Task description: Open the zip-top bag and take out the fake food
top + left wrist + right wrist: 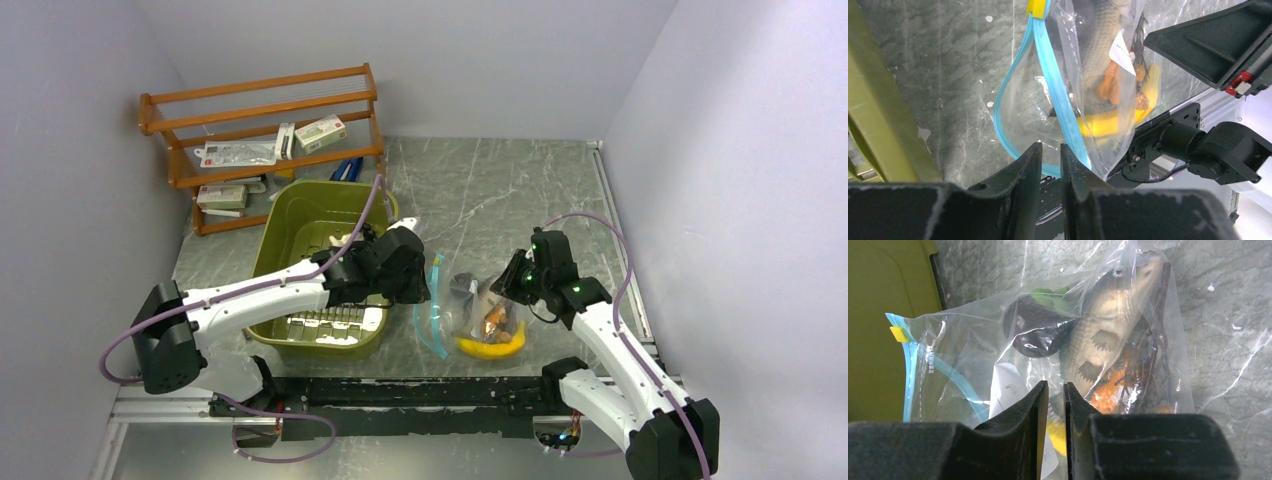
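My right gripper (1053, 388) is part open above the zip-top bag (963, 340) of fake food (1103, 335); its teal strip (1058, 85) crosses my left gripper (1050, 149) tips, whose grip I cannot tell

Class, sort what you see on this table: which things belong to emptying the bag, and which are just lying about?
Belong to the job: zip-top bag; fake food inside it (fish, banana, orange bits); left gripper and right gripper, both at the bag.
Just lying about: green bin; wooden rack; packets on the rack.
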Available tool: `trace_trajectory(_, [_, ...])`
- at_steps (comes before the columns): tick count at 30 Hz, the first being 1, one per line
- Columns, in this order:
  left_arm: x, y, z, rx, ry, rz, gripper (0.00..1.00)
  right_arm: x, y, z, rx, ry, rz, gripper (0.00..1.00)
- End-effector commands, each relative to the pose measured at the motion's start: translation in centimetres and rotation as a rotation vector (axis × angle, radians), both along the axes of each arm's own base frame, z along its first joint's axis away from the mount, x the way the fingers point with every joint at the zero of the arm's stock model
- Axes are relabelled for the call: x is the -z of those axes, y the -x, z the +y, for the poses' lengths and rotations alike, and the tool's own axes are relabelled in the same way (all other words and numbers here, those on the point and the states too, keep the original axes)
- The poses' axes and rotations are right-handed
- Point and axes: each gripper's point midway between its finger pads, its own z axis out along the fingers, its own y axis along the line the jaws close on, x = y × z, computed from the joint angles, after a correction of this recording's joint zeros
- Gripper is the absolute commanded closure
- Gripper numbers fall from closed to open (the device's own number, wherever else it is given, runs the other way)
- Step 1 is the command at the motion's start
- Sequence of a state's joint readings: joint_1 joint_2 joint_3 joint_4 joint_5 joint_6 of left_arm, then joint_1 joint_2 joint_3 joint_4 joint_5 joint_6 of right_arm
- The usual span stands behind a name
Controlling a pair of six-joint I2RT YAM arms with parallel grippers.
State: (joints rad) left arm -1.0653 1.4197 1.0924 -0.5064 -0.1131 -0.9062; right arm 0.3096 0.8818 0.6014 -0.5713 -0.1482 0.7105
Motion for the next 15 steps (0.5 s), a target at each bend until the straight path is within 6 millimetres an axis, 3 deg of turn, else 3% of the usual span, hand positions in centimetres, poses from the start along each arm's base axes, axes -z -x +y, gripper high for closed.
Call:
trace_trajectory(1, [-1.4, 0.3, -0.1, -0.001, 0.021, 0.000, 0.73, 0.0, -0.1, 0.4, -0.006, -0.019, -0.012, 0.81])
trace_trajectory(5, [0.3, 1.4, -0.9, 0.044, 0.034, 0.054, 0.86, 0.1, -0.3, 0.4, -0.007, -0.017, -0.012, 0.82])
trace_trajectory(9, [1.8, 1.6, -1.2, 0.046, -0.004, 0.085, 0.89, -0.1, -0.5, 0.3, -0.014, -0.005, -0.014, 0.82])
trace_trajectory(15, [2.4, 1.7, -2.2, 0.080, -0.004, 0.106, 0.88, -0.5, -0.8, 0.1, -0.006, 0.009, -0.030, 0.81])
